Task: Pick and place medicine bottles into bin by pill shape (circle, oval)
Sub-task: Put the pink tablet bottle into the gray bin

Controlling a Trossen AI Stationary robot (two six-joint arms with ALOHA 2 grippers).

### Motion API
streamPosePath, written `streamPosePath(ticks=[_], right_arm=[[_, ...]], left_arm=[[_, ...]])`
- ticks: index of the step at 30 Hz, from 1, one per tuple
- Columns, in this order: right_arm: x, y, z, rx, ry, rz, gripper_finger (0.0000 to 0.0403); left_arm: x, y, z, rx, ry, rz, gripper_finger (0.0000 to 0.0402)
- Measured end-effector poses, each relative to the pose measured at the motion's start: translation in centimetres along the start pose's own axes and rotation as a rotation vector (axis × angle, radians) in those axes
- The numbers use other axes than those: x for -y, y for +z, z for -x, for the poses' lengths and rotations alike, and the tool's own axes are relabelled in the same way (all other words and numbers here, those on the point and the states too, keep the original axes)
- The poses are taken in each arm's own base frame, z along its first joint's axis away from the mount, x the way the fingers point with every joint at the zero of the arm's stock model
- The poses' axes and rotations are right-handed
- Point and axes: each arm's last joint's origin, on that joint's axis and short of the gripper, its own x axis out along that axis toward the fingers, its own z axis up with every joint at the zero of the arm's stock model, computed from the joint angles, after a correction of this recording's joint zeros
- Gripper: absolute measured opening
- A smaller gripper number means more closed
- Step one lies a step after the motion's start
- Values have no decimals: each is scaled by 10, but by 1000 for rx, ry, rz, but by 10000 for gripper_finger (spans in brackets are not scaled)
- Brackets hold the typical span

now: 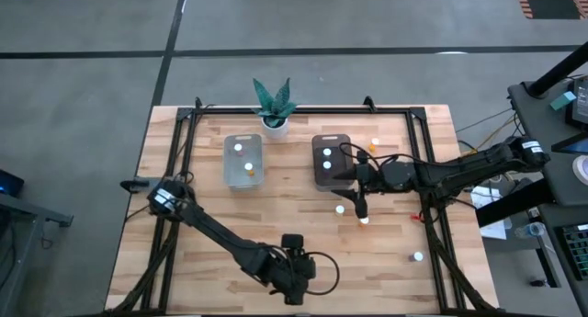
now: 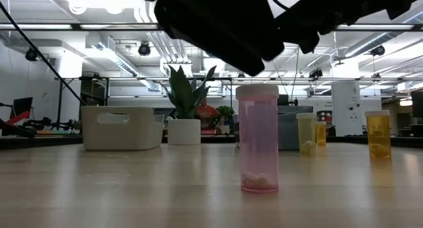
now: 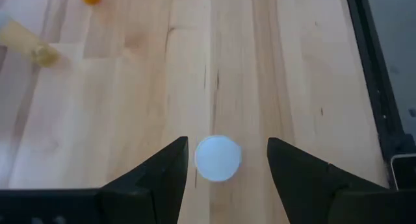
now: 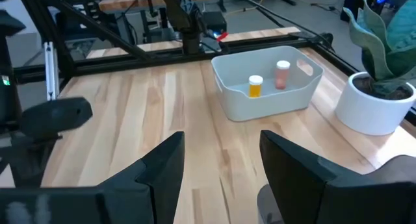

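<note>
A pink bottle with a white cap (image 2: 258,139) stands upright on the table near its front edge. My left gripper (image 3: 227,143) is open above it, pointing down. Its fingers stand on either side of the white cap (image 3: 218,159) without touching it. In the high view my left gripper (image 1: 294,266) hides this bottle. My right gripper (image 1: 347,175) is open and empty at the right side of the dark bin (image 1: 331,161), which holds two bottles. The clear bin (image 1: 243,161) holds two bottles, an orange one (image 4: 255,86) and a pink one (image 4: 282,73).
Loose bottles stand on the table at the middle right (image 1: 340,209) (image 1: 365,220), by the far right (image 1: 375,144) and near the right front (image 1: 418,257). A potted green plant (image 1: 274,106) stands at the far edge. Black rails run along the table's sides.
</note>
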Motion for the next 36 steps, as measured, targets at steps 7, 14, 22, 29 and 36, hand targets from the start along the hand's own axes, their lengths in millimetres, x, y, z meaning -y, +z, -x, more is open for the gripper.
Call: streamPosePath(ticks=[7,14,22,29,36], right_arm=[[0,0,0,1,2,1,192],[0,0,0,1,2,2,192],[0,0,0,1,2,9,192],[0,0,1,1,2,13,192],[0,0,0,2,1,28,192]], left_arm=[[-5,-10,-12,3,30,23,194],[-6,-13,-17,1,33,35,194],[-6,-13,-18,5,30,34,146],[-5,-13,-18,8,29,35,98],[-8,-11,-11,4,47,19,101]])
